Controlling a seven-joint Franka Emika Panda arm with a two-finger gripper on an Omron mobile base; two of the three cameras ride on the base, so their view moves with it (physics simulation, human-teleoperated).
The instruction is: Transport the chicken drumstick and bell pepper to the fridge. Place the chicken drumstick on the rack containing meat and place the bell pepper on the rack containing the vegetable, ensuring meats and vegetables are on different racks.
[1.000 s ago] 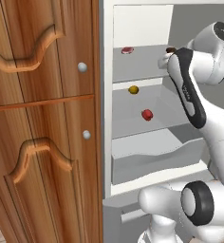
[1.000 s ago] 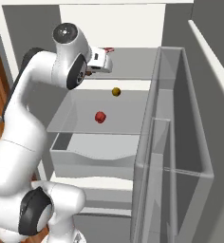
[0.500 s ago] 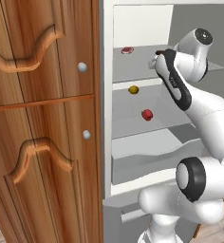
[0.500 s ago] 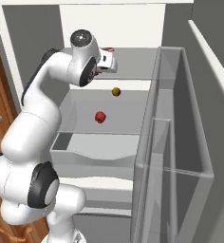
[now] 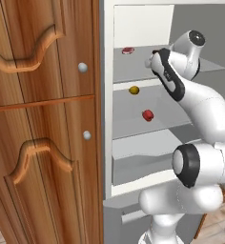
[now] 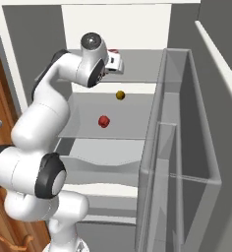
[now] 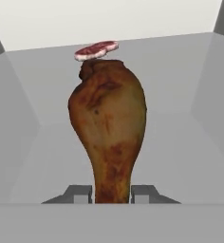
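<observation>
Currently: drumstick carried at the top shelf, release not yet made.

Left base view: the fridge (image 5: 108,95) stands open; the claw (image 5: 149,61) sits upper right of centre, level with the rack containing meat (image 5: 133,69), the meat (image 5: 127,50) to its left. On the shelf below lie the vegetable (image 5: 134,90) and the bell pepper (image 5: 148,115).
Right base view: claw (image 6: 119,62) at upper centre, over the top shelf; vegetable and pepper lie below it.
Hand view: claw (image 7: 113,193) clenched on the chicken drumstick (image 7: 108,123) at its thin bone end, long axis pointing straight away toward the meat (image 7: 97,49) at upper centre. Judgement: nothing obstructs between them.
</observation>
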